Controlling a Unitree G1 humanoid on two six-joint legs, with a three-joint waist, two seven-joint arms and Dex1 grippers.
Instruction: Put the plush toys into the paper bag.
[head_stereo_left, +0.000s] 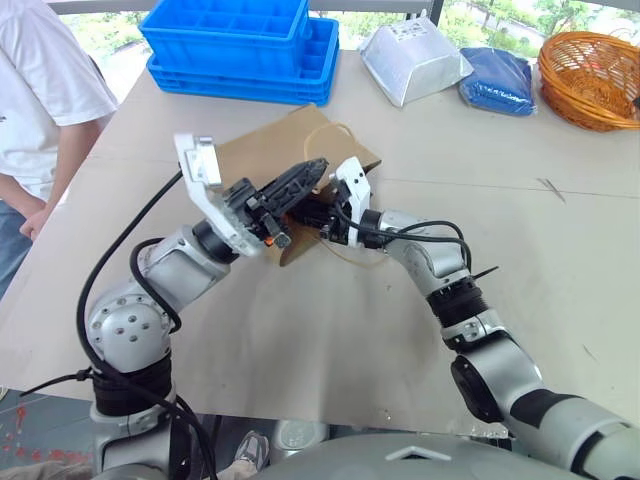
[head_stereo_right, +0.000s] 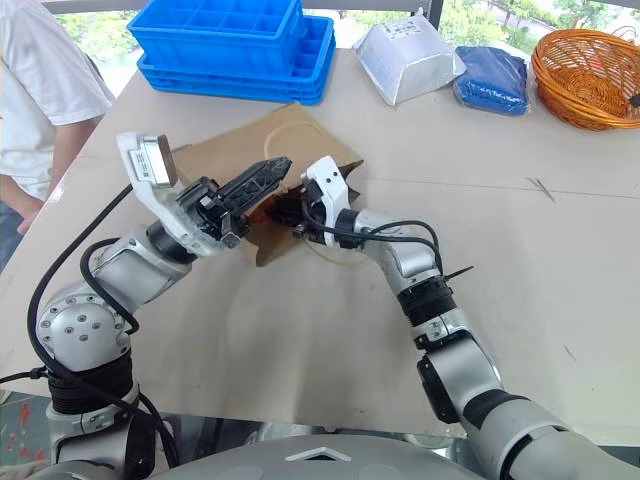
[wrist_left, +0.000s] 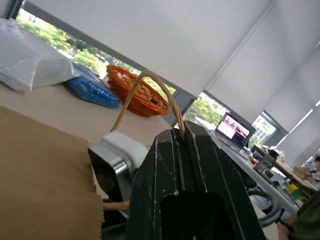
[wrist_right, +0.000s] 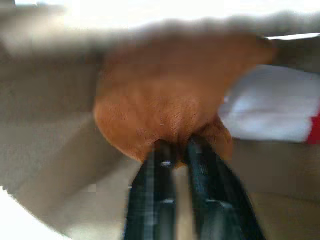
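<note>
While lying flat, paper bag (head_stereo_right: 255, 150), mouth toward robot; left gripper (wrist_left: 185, 137) clamped on handle (wrist_left: 145, 80).

arms: silver-grey, black joints | cables: black, looped | wrist brackets: white | end effector fingers (wrist_left: 195, 185): black

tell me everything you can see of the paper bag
The paper bag is plain brown kraft, lying flat on the table with its mouth toward the robot. It has tan twisted-cord loop handles; the left gripper is shut on one handle, lifting the mouth. The right gripper reaches in with the brown plush toy, beside the white one.
</note>
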